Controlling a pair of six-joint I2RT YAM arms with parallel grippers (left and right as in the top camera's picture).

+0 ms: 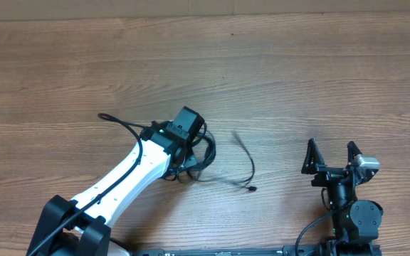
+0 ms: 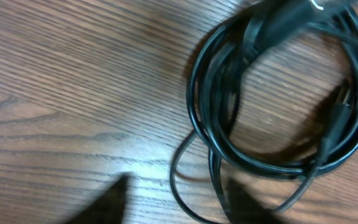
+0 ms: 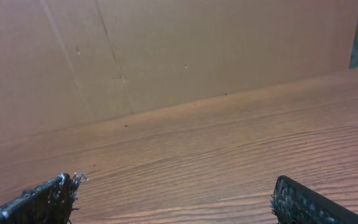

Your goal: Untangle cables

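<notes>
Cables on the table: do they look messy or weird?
Yes. The cables are bunched in one overlapping coil on the table, right by the left gripper, with loops crossing each other. One loose strand trails off to the right and ends in a small plug. Nothing looks broken or spilled.

**Cables on the worktop.** Thin black cables (image 1: 211,155) are shown bunched on the wooden worktop (image 1: 297,71), left of centre. Most of their length is wound into one roughly circular coil (image 2: 196,93) of several overlapping loops, laid flat. The single cords cannot be told apart within it. The cable led out to the left is the robot arm's own and loops back along the arm. One strand (image 1: 250,162) is curved away to the right and is ended by a small plug (image 1: 252,188). A blurred plug body (image 2: 284,15) is seen across the coil's upper edge.
</notes>
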